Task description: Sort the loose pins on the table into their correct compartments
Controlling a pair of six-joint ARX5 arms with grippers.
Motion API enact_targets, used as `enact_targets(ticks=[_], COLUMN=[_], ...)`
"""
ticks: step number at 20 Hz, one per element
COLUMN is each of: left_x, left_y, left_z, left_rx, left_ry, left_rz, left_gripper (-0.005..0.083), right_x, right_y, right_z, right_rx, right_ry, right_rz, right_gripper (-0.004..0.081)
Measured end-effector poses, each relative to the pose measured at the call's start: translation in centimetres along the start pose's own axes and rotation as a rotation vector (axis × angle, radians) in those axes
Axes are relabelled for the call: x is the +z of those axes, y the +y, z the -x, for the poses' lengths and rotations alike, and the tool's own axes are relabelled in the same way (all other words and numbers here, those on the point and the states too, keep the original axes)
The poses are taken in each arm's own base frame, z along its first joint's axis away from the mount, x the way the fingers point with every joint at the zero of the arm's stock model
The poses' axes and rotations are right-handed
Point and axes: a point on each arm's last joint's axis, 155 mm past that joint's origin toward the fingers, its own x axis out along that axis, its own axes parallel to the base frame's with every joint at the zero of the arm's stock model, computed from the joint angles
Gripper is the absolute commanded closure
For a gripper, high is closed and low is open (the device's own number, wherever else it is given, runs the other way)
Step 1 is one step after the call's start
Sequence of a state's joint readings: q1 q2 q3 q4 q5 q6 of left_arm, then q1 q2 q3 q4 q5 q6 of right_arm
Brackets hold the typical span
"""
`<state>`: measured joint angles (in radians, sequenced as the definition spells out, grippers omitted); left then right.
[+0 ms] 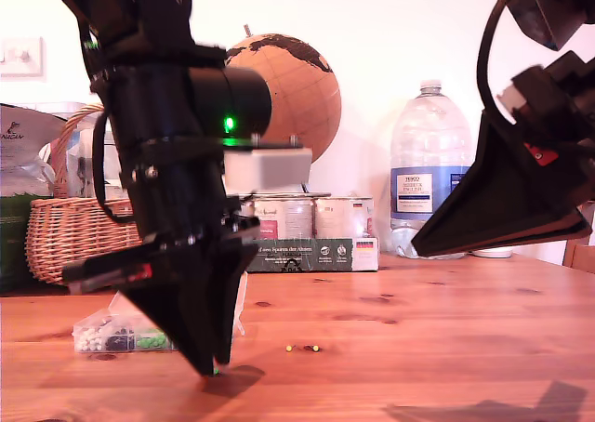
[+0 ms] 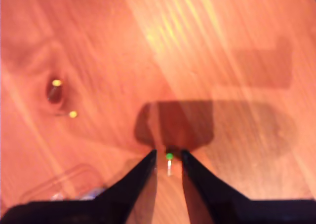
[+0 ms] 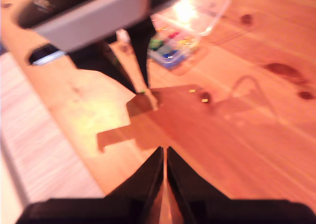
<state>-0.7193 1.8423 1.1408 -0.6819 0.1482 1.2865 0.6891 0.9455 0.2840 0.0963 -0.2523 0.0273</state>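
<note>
First wrist view: my first gripper (image 2: 168,154) is seen with its jaws set narrow. A green pin (image 2: 169,156) stands between the tips, and a sliver of daylight shows on each side. No contact with the pin can be confirmed, so the gripper is recorded as narrowly parted, not clamped.

In the exterior view, the tips of this gripper are down at the table (image 1: 446,348), at about 7 o'clock of the frame. Two yellow pins (image 1: 301,348) lie loose at about 3 o'clock from those tips, near but apart from them. The clear organizer box (image 1: 121,334) with its compartments (image 1: 130,340) sits at about 9 o'clock from the tips, just beside the arm.

My second gripper (image 3: 164,150) is held raised at about 3 o'clock of the exterior view, well clear of the wood. Its jaws are drawn to a bare slit and nothing is carried.

Handling assessment: the pin is judged very light, rigid and smooth. It is liable to roll, to skid on the wood, or to flick out if squeezed off-centre. The rounded head is judged the best purchase, taken squarely across its width with the tips low to the surface. The thin shaft is considered too slight for a reliable hold. A slow closure is advised. Blur prevents a finer reading of the pin's tilt.
</note>
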Motion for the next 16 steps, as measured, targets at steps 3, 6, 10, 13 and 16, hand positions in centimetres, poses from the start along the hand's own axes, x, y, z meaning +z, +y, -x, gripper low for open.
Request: enact_targets(ticks=[3,6,10,13,16], left_x=[0.01,-0.03,-0.05,0.0,0.05], left_y=[0.04,-0.1,-0.11,-0.11,-0.17], left_z=[0.0,0.0,0.0,0.01,-0.14], left_rx=[0.001,-0.004,-0.005,-0.006,-0.011], left_ry=[0.0,0.001,0.002,-0.003,-0.007], left_rz=[-0.001,0.0,0.001,0.003,0.003], left_gripper=[0.0647,0.0687,0.0711,0.0746,0.0774], right_x=[-0.06,-0.06,-0.06,-0.05,-0.06], right_y=[0.0,0.0,0.0,0.0,0.0], right_z=[0.0,0.0,0.0,0.0,0.0], right_rx=[0.0,0.0,0.0,0.0,0.0], right_ry=[0.002,0.002,0.002,0.002,0.002], right_rz=[-0.001,-0.001,-0.001,0.0,-0.001], right_gripper=[0.0782,0.0782,0.0782,0.0782,0.0783])
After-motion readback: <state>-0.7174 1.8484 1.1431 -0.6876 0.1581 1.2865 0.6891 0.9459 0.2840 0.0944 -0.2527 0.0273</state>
